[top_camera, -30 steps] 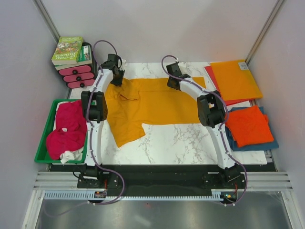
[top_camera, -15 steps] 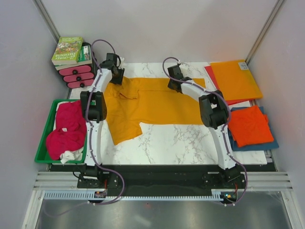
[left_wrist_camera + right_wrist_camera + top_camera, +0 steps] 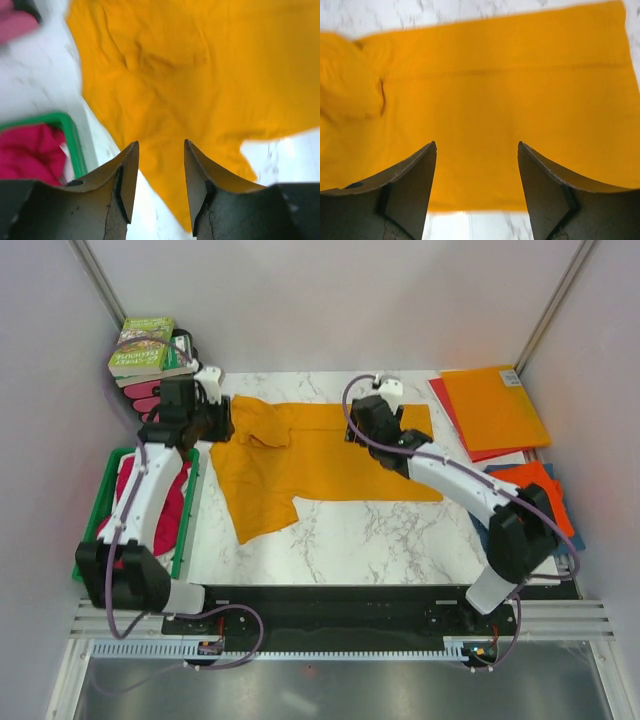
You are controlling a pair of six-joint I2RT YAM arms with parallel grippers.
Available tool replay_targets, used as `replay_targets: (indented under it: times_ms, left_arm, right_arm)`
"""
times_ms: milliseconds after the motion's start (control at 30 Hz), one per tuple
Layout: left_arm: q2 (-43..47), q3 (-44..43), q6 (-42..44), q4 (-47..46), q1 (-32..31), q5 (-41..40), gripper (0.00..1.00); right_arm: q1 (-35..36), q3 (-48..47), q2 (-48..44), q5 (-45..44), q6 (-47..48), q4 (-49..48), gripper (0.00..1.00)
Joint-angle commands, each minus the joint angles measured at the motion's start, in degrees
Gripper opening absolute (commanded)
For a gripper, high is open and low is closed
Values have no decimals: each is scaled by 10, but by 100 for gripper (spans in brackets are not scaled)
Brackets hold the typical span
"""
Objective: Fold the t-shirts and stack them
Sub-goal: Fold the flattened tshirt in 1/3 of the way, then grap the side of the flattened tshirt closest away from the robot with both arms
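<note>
Your left gripper hangs half open and empty over the sleeve end of the golden-orange t-shirt, which lies spread across the far half of the marble table. Your right gripper gapes wide over the shirt's body, holding nothing. Bare marble lies nearer you, and the green tray sits just left.

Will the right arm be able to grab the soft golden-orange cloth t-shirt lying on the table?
Probably yes. The right end effector hangs open directly above the golden-orange cloth t-shirt, with nothing between them.
</note>
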State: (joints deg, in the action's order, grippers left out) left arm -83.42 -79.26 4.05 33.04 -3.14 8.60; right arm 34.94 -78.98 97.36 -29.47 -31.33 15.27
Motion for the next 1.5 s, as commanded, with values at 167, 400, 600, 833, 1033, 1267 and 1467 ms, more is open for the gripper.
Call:
replay_targets:
  times_ms: [167,400,600,833,1033,1267,1467]
  left_arm:
    - [173,288,56,47,0,27,47]
    - [215,289,28,46,11,49,49]
    - [201,260,-9,28,30,83,45]
    - [330,414,-66,-275,117,59,59]
    - [239,564,-59,-580,117,80,64]
    - [139,660,-85,-867,111,96,100]
    - [-3,746,-23,-1165,80,157,100]
  right_arm:
    - [116,209,-154,-105,-65,42,71]
    - [224,237,-155,-203,-96,106,71]
    - [246,251,-171,-222,-116,112,71]
    - [254,255,-209,-248,-86,91,71]
    - [256,230,-213,-272,-51,108,71]
    - [255,197,-200,-294,-57,138,72]
    - [256,168,-160,-292,-104,173,72]
